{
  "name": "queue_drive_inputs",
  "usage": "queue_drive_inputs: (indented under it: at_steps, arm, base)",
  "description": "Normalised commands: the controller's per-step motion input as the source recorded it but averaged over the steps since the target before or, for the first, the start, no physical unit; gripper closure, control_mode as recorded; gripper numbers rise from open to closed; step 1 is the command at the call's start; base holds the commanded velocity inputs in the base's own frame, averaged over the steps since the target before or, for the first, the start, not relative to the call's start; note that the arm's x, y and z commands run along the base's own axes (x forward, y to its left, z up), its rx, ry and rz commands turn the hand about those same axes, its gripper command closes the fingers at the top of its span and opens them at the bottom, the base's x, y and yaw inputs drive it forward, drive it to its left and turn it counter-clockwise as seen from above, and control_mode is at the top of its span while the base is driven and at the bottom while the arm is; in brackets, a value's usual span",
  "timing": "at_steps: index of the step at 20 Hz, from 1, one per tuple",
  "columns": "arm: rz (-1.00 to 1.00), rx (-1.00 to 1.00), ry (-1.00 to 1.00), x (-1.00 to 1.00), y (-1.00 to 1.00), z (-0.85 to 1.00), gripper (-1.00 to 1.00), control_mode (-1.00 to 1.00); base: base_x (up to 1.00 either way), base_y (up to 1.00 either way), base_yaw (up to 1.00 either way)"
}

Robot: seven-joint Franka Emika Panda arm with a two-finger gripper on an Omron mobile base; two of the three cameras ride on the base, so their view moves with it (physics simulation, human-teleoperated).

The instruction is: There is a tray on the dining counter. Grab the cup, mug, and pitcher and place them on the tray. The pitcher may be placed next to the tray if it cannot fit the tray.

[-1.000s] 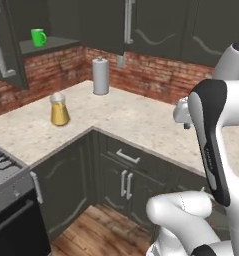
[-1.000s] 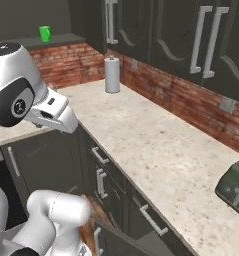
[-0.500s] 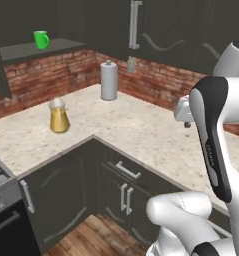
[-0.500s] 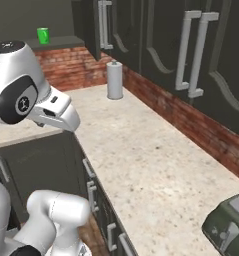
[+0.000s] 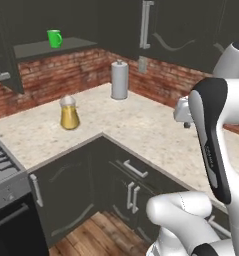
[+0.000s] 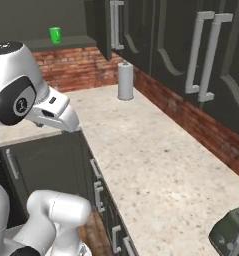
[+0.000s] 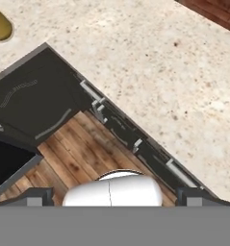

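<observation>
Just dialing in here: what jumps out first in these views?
The bright green mug stands out most, sitting alone on a dark shelf above the brick backsplash in the far corner. Below it on the speckled counter stands the pitcher of amber liquid, near the counter's front edge, with a grey paper towel roll further back against the wall. The robot's white arm looms in the foreground.
</observation>
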Motion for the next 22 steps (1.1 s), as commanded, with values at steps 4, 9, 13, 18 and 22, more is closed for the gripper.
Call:
queue_drive_inputs:
  at_steps: [4,9,13,18,22]
  arm:
    - [0.00,0.00,0.00,0.00,0.00,0.00,-1.00,1.00]
    - [0.00,0.00,0.00,0.00,0.00,0.00,-1.00,1.00]
    - [0.00,0.00,0.00,0.00,0.00,0.00,-1.00,1.00]
    - [0.00,0.00,0.00,0.00,0.00,0.00,-1.00,1.00]
    - [0.00,0.00,0.00,0.00,0.00,0.00,-1.00,1.00]
  base:
    - [0.00,0.45,0.26]
    - [0.00,0.55,0.28]
    - [0.00,0.48,0.28]
    - [0.18,0.14,0.33]
    - [0.47,0.00,0.35]
